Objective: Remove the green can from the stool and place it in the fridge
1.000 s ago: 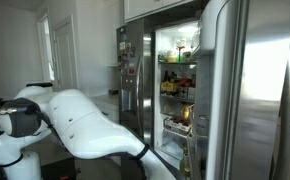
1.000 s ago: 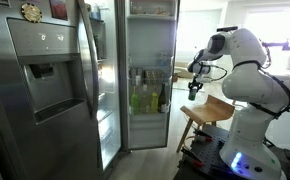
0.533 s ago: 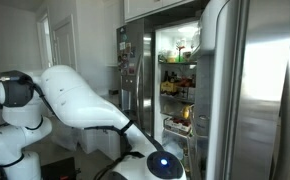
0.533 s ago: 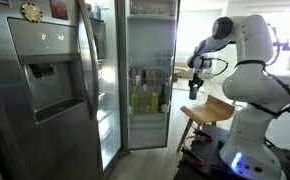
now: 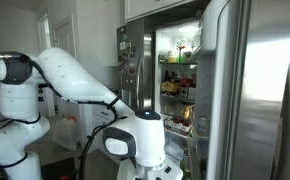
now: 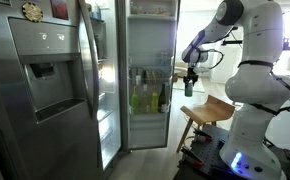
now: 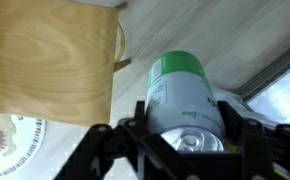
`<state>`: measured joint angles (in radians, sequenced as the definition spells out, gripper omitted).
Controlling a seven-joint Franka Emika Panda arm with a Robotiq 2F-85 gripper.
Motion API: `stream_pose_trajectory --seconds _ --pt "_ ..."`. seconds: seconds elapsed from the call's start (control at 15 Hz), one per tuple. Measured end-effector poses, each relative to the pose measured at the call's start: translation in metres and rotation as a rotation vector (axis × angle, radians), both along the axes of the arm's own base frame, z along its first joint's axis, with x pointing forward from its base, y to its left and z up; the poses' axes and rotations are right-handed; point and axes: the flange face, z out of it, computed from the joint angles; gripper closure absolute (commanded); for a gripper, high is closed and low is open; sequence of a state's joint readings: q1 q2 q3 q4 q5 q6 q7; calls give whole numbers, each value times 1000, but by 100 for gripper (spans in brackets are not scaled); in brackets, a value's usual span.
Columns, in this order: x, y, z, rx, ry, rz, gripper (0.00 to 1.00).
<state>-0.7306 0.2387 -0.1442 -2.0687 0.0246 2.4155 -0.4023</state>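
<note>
My gripper [image 7: 185, 125] is shut on the green can [image 7: 182, 92], its fingers pressed on both sides of the can's silver body. In an exterior view the gripper [image 6: 189, 80] holds the can [image 6: 189, 87] in the air above the wooden stool [image 6: 208, 109], close to the open fridge [image 6: 145, 70]. The stool's light wood seat [image 7: 47, 62] lies at the upper left in the wrist view. The fridge also shows in an exterior view [image 5: 180, 85], door open, with lit white shelves full of food.
The fridge's steel door with dispenser panel [image 6: 47, 80] stands closed at the left. Bottles [image 6: 148, 98] fill a lower shelf. The robot's white base [image 6: 243, 140] stands to the right of the stool. A wide steel door [image 5: 255, 100] fills the right side.
The arm has lifted the can higher. The arm's upper links have swung upward.
</note>
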Motion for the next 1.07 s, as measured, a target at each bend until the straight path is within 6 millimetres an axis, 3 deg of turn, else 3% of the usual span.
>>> stream_pose_trajectory --seconds 0.67,1.07 --pt "70 102 91 -97 -99 113 53" --pt "89 155 146 -109 -172 146 53"
